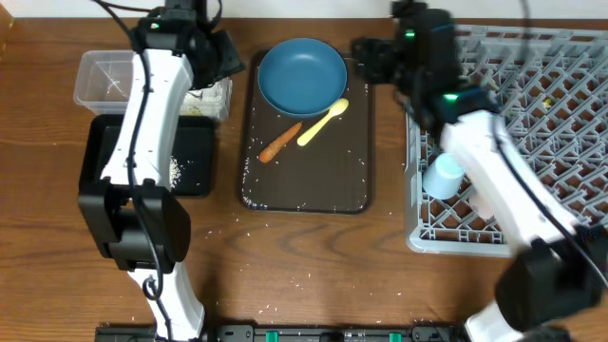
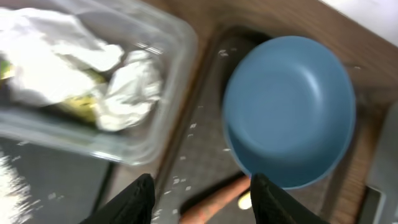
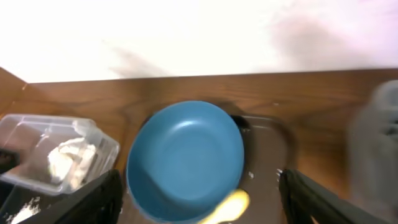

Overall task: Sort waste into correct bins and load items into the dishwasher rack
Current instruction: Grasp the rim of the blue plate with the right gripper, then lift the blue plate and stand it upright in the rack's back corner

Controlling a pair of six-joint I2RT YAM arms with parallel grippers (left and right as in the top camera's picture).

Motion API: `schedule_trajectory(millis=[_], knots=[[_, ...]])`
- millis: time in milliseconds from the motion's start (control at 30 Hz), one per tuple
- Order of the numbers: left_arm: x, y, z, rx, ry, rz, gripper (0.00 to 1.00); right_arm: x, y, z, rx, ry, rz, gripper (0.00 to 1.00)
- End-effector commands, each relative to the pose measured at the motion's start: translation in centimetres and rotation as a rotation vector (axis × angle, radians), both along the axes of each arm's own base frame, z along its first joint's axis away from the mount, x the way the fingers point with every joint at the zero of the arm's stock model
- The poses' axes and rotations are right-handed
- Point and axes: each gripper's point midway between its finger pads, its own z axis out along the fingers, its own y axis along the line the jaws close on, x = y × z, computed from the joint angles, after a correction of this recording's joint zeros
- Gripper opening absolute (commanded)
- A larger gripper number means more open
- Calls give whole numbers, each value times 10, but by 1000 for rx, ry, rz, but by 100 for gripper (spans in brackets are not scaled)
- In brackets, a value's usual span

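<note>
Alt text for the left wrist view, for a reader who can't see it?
A blue bowl sits on a dark tray speckled with rice, beside a clear tub holding crumpled tissue and a wrapper. The open, empty pincer hovers above a carrot piece.

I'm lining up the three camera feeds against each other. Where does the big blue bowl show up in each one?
Overhead: the blue bowl is top centre, at the upper end of the brown tray.
Left wrist: it fills the right of centre, with the tray to its left.
Right wrist: lower centre, with the tray showing to its right.
Shared landmark: the brown tray under the bowl.
</note>
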Motion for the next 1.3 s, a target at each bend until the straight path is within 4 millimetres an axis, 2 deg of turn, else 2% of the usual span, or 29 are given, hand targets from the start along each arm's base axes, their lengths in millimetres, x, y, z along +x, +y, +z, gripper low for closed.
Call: schedule_trajectory(millis=[0,167,233,267,367,400,600,700,867,1000,1100,1167,1267], knots=[[-14,21,35,71,-51,33,52,18,11,-60,7,98,-53,74],[-26,37,37,113,-19,69,53,38,28,-126,3,216,-35,64],[-29,37,35,114,-6,68,69,42,30,-144,-1,249,-42,63],[-31,37,34,114,3,68,74,44,31,-151,-2,263,-43,63],[-31,37,34,114,5,68,79,44,32,-172,-12,292,-41,56],[-31,37,34,114,5,68,84,43,32,-180,-17,305,-41,54],[-31,37,34,114,5,68,88,40,31,-210,-24,354,-49,37],[-31,37,34,114,5,68,90,40,33,-209,-11,357,-34,24],[-31,37,34,114,5,68,92,45,39,-195,20,340,-8,1],[-31,37,34,114,5,68,93,52,40,-182,37,315,-2,1],[-31,37,34,114,5,68,97,60,36,-162,51,281,-11,1],[-31,37,34,114,5,68,98,64,28,-140,62,249,-25,1],[-31,37,34,114,5,68,98,70,1,-93,67,175,-79,1]])
